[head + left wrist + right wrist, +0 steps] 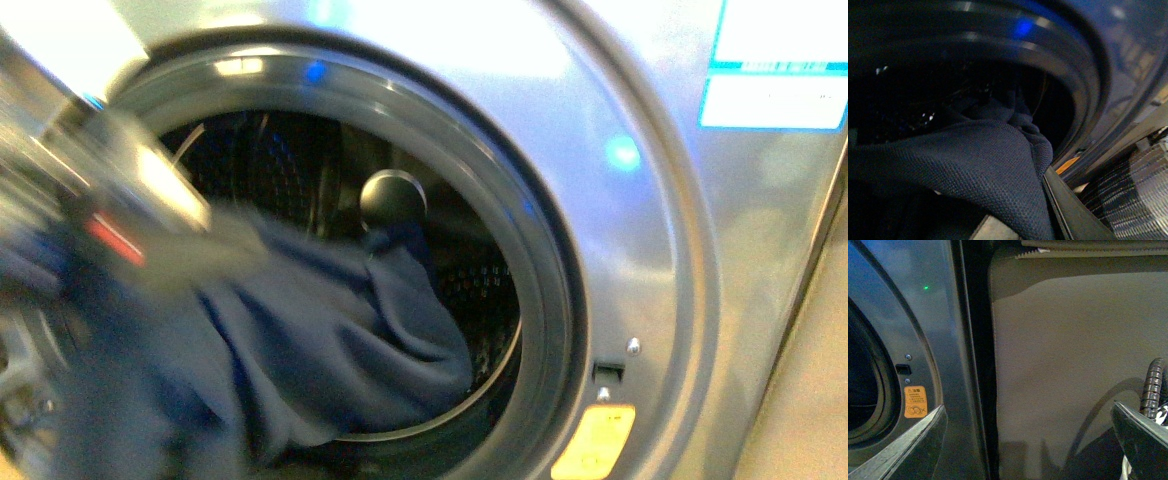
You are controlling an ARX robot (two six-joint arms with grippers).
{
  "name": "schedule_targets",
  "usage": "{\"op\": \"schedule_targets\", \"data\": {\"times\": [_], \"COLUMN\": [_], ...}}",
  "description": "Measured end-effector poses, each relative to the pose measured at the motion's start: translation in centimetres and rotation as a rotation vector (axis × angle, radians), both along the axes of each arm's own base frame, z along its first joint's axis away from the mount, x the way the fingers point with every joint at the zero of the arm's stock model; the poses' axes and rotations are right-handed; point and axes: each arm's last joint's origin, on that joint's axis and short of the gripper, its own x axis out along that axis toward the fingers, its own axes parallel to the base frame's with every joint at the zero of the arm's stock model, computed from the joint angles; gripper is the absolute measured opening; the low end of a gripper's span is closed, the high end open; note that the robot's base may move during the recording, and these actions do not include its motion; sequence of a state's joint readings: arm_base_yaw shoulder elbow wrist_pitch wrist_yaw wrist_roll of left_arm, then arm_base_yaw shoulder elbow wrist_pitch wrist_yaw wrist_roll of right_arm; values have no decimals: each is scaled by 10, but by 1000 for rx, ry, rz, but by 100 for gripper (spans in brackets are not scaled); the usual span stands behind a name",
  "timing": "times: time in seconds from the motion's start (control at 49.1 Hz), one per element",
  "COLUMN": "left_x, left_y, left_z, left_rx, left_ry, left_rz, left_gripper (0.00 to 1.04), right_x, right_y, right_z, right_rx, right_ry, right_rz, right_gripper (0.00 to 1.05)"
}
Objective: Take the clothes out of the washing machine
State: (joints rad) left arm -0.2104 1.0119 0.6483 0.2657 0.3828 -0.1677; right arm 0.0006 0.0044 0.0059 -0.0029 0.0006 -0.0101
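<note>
Right gripper first: its fingers are spread wide with nothing between them, just a plain grey panel behind. It sits off the right edge of the washing machine, near the orange warning sticker. So that arm isn't doing any of the work right now imo.

Left gripper is a smeared blur at the left rim of the door opening, and honestly I can't tell if its fingers are clamped or not. Its wrist cam is mostly cloth, with no fingertips I can make out. The fabric does bunch toward it, so my guess is it's got a hold.

The clothes: one big navy heap, partly out. It spills from the drum over the lower-left rim of the opening. The far end is up inside, near a round silvery knob-looking thing. Can't say if it's snagged there or just lying near it.

Progress-wise I'd call this piece roughly halfway. The door's open and the cloth's across the rim, but nothing is fully clear of the machine. No way to see if more is sitting deeper in the drum.
</note>
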Motion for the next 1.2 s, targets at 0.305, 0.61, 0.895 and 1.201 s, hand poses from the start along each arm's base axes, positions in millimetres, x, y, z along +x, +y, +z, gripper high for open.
{"op": "schedule_targets", "data": {"times": [0.305, 0.61, 0.895, 1.201], "left_x": [-33, -37, -53, -64], "left_y": [-2, -46, -133, -168], "left_z": [80, 163, 248, 280], "left_rx": [-63, -112, -95, -97], "left_ry": [-236, -367, -484, -513], "left_rz": [-40, -117, -274, -350], "left_gripper": [6, 6, 6, 6], "right_x": [0, 0, 0, 0], "right_y": [0, 0, 0, 0], "right_z": [0, 0, 0, 0], "right_rx": [0, 0, 0, 0], "right_ry": [0, 0, 0, 0], "right_rz": [0, 0, 0, -2], "right_gripper": [97, 97, 97, 97]}}
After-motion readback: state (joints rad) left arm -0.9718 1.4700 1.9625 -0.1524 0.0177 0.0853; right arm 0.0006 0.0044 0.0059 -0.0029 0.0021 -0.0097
